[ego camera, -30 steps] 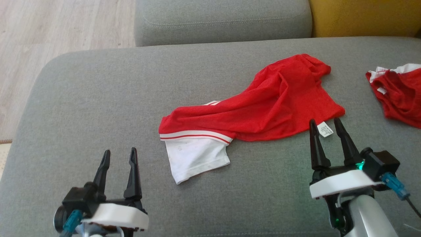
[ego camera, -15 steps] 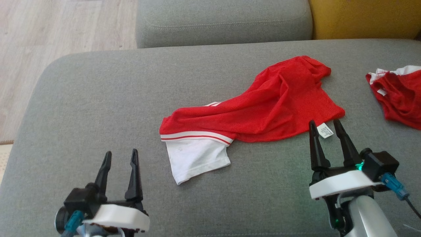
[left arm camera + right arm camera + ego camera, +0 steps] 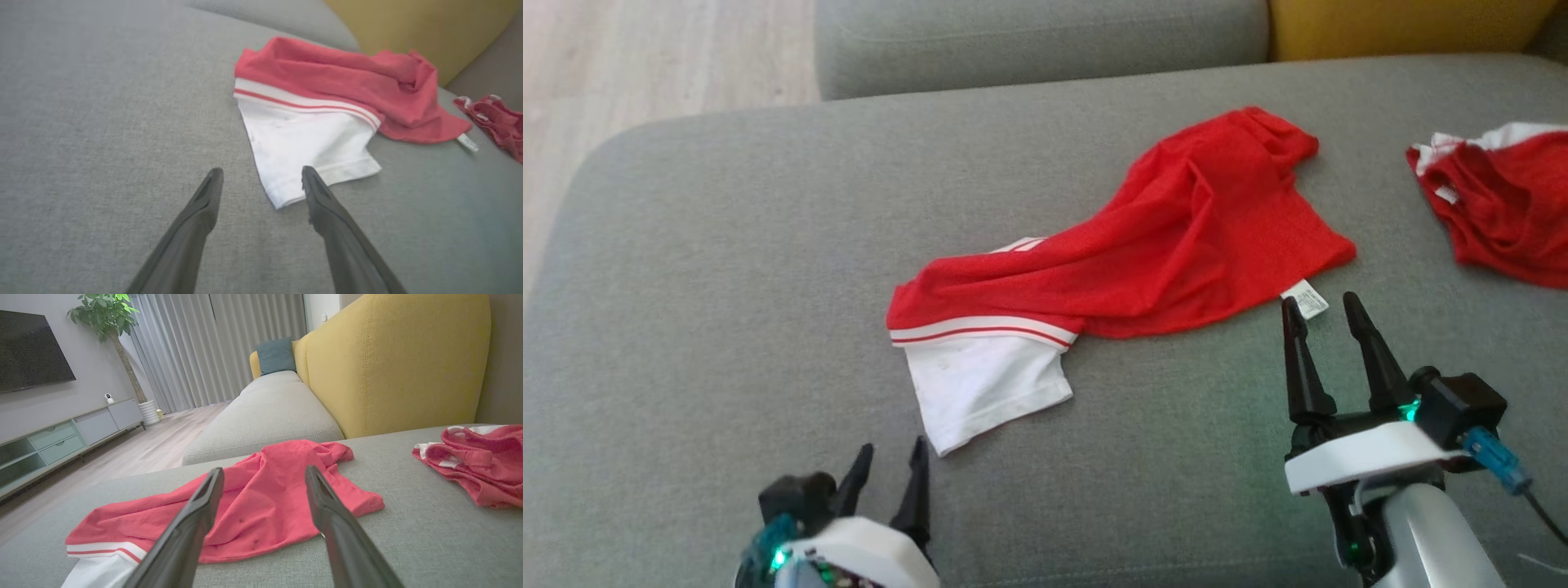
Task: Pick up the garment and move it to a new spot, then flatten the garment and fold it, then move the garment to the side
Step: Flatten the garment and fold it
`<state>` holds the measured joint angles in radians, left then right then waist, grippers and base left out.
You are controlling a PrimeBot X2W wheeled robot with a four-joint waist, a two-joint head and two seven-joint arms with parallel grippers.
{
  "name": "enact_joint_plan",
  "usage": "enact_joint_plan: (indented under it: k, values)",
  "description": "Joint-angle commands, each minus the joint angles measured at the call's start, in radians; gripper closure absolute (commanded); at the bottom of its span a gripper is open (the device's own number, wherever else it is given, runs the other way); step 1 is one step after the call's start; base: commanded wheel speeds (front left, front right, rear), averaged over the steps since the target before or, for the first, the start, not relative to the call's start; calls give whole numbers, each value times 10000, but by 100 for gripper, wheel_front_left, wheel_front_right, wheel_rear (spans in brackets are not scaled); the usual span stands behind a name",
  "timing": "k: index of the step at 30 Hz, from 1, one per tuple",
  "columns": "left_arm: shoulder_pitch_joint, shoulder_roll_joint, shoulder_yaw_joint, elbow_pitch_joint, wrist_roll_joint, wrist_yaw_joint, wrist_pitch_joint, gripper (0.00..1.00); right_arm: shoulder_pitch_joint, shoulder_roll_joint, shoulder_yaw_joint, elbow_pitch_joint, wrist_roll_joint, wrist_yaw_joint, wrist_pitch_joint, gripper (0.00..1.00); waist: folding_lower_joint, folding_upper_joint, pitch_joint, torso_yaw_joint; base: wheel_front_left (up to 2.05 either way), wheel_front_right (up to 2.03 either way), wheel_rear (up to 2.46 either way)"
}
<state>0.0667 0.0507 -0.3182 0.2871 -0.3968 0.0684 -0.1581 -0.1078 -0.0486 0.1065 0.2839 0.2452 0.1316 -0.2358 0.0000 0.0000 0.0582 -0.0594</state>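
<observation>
Near the middle of the grey sofa seat (image 3: 727,286), a red jersey (image 3: 1143,245) with a white sleeve (image 3: 984,388), rumpled and unfolded. Sleeve end nearest the robot, red body running away to the right toward the yellow backrest (image 3: 1405,24). Striped white-and-red band where sleeve meets body. Small white care label (image 3: 1305,298) poking out at the near right hem.

Low at the near edge, the left end effector (image 3: 894,445), spread wide and holding nothing, just short of the sleeve's near corner; touching the cloth or not, hard to tell. From the left wrist, that corner lying between the two dark fingertips (image 3: 310,183).

Further right, the right end effector (image 3: 1319,300), likewise spread wide and empty, left tip overlapping the care label in the head view; height above the cloth hard to judge.

At the far right of the seat, a second red-and-white garment (image 3: 1494,204), bunched, well apart from the jersey. Beyond the sofa's left end, pale wooden floor (image 3: 645,57).
</observation>
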Motion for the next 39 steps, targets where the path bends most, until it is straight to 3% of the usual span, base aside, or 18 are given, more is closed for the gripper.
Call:
enact_joint_plan:
  k: [1, 18, 19, 20, 21, 22, 23, 30, 39]
  values:
    - [-681, -5, 250, -125, -181, 168, 60, 0, -316, -16, 283, -366, 14, -9, -3, 0, 0, 0, 198, -204, 0, 0, 0]
    - [-1446, 6, -28, 954, -696, 676, 837, 0, -581, -16, 240, -306, 114, -9, -165, 0, 0, 0, 883, -778, 0, 0, 0]
    - [-1463, 7, -57, 980, -703, 662, 884, 4, -592, -16, 251, -296, 120, -9, -173, 0, 0, 0, 889, -792, 0, 0, 0]
    - [-1477, 9, -98, 1005, -705, 639, 936, 22, -598, -16, 262, -286, 124, -9, -179, 0, 0, 0, 888, -805, 0, 0, 0]
    - [-1488, 9, -144, 1020, -702, 615, 970, 52, -597, -16, 269, -278, 127, -9, -185, 0, 0, 0, 885, -816, 0, 0, 0]
    - [-1498, 9, -203, 1035, -701, 578, 1011, 68, -594, -16, 272, -269, 128, -9, -191, 0, 0, 0, 879, -823, 0, 0, 0]
    - [-1504, 9, -276, 1054, -698, 533, 1066, 100, -592, -16, 270, -256, 127, -9, -196, 0, 0, 0, 868, -827, 0, 0, 0]
    - [-1504, 8, -612, 1019, -700, 396, 1152, 100, -597, -16, 120, 100, 88, -9, -221, 0, 0, 0, 742, -736, 0, 0, 0]
    - [-1338, 276, 15, -42, -789, 677, 30, 100, -749, -16, -712, 682, -411, -9, -113, 0, 0, 0, 506, -325, 0, 0, 0]
